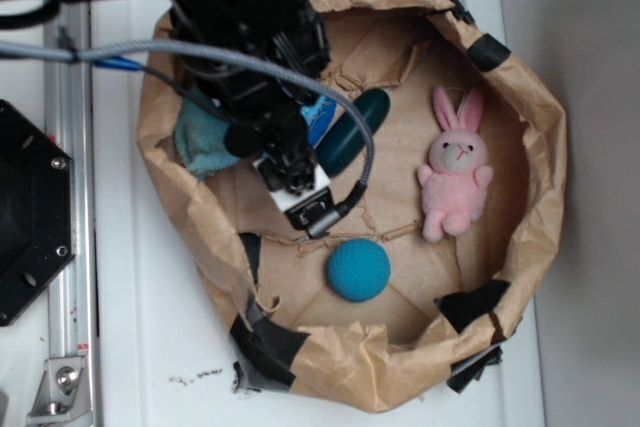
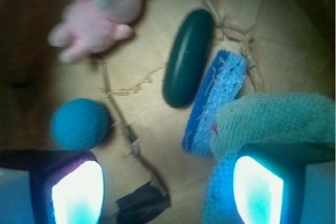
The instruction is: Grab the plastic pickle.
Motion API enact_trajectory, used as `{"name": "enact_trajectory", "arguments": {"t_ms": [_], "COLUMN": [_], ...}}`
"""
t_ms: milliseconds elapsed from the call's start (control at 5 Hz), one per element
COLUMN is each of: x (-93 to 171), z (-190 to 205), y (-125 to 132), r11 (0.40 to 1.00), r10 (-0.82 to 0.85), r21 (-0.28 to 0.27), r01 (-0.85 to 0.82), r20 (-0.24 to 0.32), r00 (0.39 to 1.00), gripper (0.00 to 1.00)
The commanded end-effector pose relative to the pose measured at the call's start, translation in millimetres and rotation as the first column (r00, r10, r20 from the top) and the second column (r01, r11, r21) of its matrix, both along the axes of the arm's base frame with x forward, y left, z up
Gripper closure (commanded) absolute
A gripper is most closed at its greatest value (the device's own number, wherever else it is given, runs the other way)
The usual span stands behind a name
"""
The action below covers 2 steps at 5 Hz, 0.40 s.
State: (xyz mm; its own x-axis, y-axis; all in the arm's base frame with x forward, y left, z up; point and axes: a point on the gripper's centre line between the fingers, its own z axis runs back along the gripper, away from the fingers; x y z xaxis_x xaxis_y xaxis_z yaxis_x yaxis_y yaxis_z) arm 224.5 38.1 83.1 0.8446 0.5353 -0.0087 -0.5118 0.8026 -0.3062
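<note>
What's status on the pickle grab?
Gripper open, empty, fingers above floor. Plastic pickle free, lying against blue sponge. Teal cloth near right finger.

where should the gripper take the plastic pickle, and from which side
Probably across the narrow middle of the plastic pickle, coming from above with the gripper jaws straddling its long axis. It lies flat, and the blue sponge hugs one long side, so that finger gets little room.

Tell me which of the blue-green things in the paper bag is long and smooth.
The plastic pickle: a glossy dark oblong with rounded ends. The ball is round, the sponge flat and rough, the cloth fuzzy.
</note>
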Motion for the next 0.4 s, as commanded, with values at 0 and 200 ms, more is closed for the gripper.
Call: {"name": "enact_trajectory", "arguments": {"t_ms": [0,200], "x": [36,55], "z": [-12,-26], "y": [21,19], "r11": [0.999,0.998], "r10": [-0.018,-0.057], "r21": [0.045,0.039], "r01": [0.019,0.058], "r20": [-0.017,-0.023], "r00": [1.000,0.998], "gripper": [0.00,0.00]}}
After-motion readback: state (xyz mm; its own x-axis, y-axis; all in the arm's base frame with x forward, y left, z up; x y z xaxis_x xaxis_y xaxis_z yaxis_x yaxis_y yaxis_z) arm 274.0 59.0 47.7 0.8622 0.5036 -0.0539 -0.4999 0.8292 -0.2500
